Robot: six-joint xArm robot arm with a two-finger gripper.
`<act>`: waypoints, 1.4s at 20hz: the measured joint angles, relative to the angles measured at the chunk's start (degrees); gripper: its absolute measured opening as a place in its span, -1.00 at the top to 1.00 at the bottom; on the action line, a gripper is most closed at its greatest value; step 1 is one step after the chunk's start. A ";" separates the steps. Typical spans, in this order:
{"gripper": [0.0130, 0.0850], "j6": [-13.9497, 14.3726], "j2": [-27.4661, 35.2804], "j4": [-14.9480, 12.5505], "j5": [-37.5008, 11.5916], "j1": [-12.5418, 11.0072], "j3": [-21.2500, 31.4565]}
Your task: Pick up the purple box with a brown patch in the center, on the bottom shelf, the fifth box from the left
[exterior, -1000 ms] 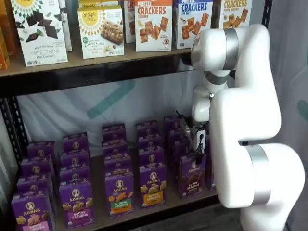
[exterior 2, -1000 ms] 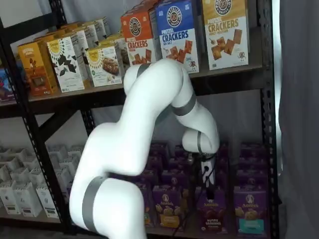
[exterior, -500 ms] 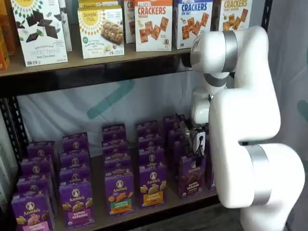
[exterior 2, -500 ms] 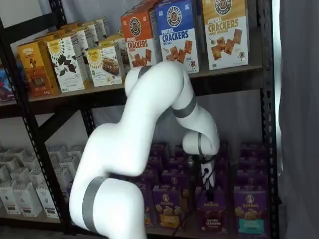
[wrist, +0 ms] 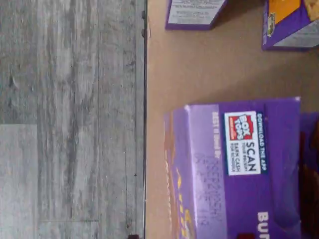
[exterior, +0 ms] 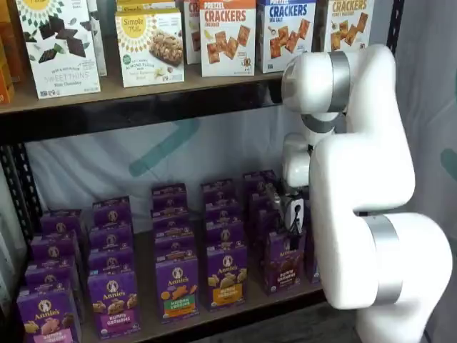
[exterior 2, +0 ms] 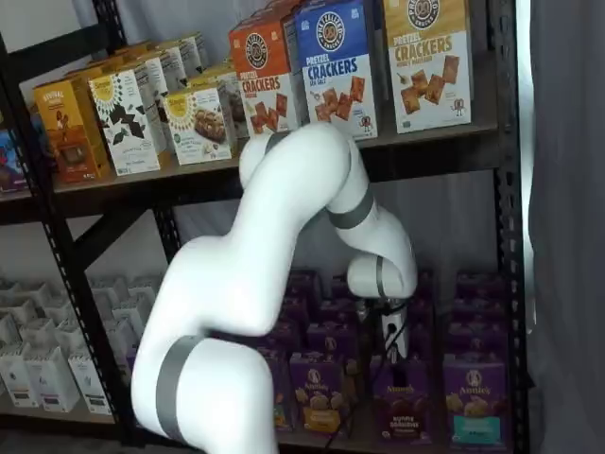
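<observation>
The claw (exterior: 291,227) hangs at the end of the white arm (exterior: 360,179), directly over the purple box (exterior: 285,261) and close above its top edge. Its fingers are side-on and partly lost against the dark cartons in both shelf views, so no gap shows plainly there; going by its setting, the fingers stand spread wide apart, and nothing is clamped between them. In a shelf view the claw (exterior 2: 397,348) sits just above the same box (exterior 2: 402,412).

The purple box stands upright at the front edge of the bottom shelf (exterior: 243,304), its dark brown patch facing out. Just beside it, toward the middle of the shelf, is a purple carton with a yellow-orange patch (exterior: 227,276); on its other side in a shelf view stands a purple carton with a teal band (exterior 2: 475,402). Behind the purple box, more purple cartons run back in a row.

In the wrist view the box's top flap (wrist: 234,164) with a Box Tops label fills much of the picture, with bare brown shelf board (wrist: 209,64) around it and grey wood-look floor (wrist: 70,119) past the shelf's edge.

Above the purple box, the upper shelf carries cracker cartons (exterior: 228,36).
</observation>
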 joint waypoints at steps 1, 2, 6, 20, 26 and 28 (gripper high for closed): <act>-1.00 0.31 0.30 -0.31 0.08 0.03 -0.33; -1.00 0.66 0.58 -0.67 0.17 0.06 -0.65; -1.00 1.75 1.63 -1.83 0.53 0.11 -1.82; -0.33 0.13 3.68 0.39 -0.41 0.49 -3.44; 0.00 0.12 3.70 0.76 -0.74 0.80 -3.21; 0.11 0.09 3.56 0.88 -0.95 0.88 -2.96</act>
